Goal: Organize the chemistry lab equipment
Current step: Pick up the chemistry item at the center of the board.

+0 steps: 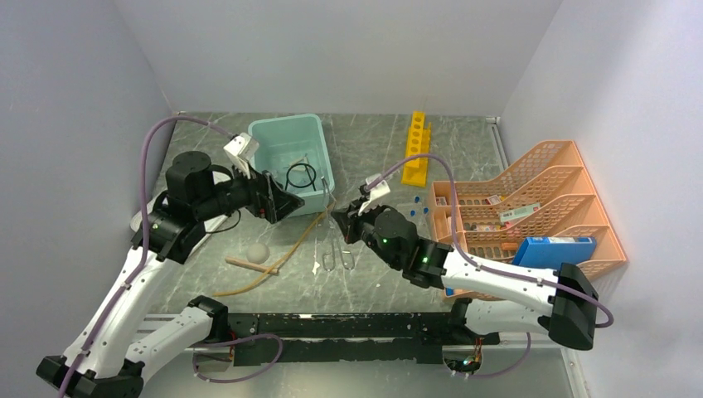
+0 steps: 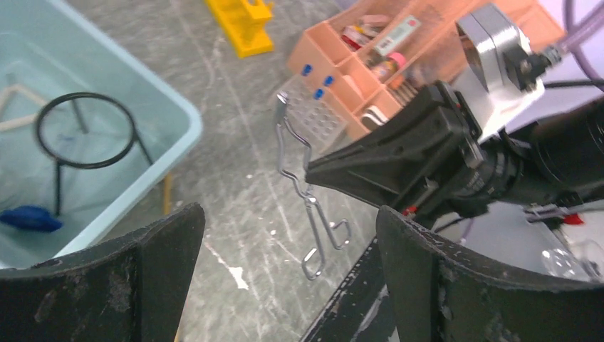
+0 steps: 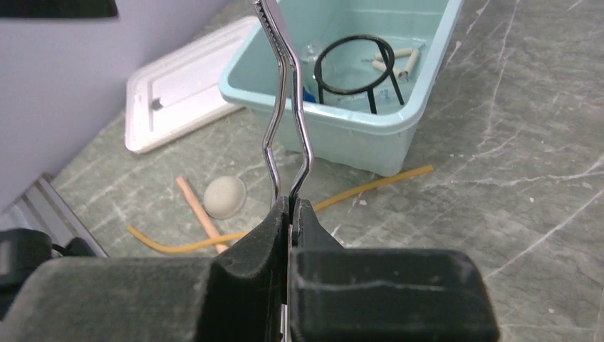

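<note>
My right gripper (image 3: pixel 290 203) is shut on the silver wire clip (image 3: pixel 287 107), a long tongs-like piece that hangs above the table (image 2: pixel 311 214) in front of the tub. My left gripper (image 2: pixel 288 217) is open and empty, beside the tub's near right corner (image 1: pixel 292 201) and facing the right gripper (image 1: pixel 342 224). The black ring stand (image 1: pixel 301 176) stands inside the tub. The tan hose (image 1: pixel 286 253) and the wooden stick (image 1: pixel 251 265) lie on the table. A yellow test-tube rack (image 1: pixel 417 147) sits at the back. Blue-capped tubes (image 1: pixel 419 203) lie by the organiser.
The pale teal tub (image 1: pixel 282 120) stands at the back left, its white lid (image 3: pixel 178 92) flat beside it. A pale egg-shaped ball (image 1: pixel 258 252) rests near the stick. An orange mesh organiser (image 1: pixel 539 178) with a blue box (image 1: pixel 554 249) fills the right side.
</note>
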You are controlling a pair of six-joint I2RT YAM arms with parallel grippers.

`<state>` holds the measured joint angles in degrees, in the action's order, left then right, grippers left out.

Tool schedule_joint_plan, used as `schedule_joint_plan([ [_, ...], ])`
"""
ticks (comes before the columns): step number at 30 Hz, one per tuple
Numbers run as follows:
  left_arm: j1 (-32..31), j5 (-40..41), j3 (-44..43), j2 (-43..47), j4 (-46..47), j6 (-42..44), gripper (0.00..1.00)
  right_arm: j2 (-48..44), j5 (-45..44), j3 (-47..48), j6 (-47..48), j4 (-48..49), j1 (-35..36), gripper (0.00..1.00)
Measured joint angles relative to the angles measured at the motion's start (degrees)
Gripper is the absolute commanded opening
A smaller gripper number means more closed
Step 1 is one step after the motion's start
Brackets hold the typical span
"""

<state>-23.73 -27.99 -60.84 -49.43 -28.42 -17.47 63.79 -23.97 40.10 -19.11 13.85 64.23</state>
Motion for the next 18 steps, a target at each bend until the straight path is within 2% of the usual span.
schedule_joint_plan([
  [8,0.00,-14.97,6.91,-0.20,10.71,-4.61,0.95,-2.19,0.63,6.03,-4.50,-2.21,-0.15,0.00],
  [18,-0.02,-21.14,9.46,-1.66,17.11,-8.15,0.89,-1.25,3.52,13.07,-8.70,-1.22,-0.35,0.00],
])
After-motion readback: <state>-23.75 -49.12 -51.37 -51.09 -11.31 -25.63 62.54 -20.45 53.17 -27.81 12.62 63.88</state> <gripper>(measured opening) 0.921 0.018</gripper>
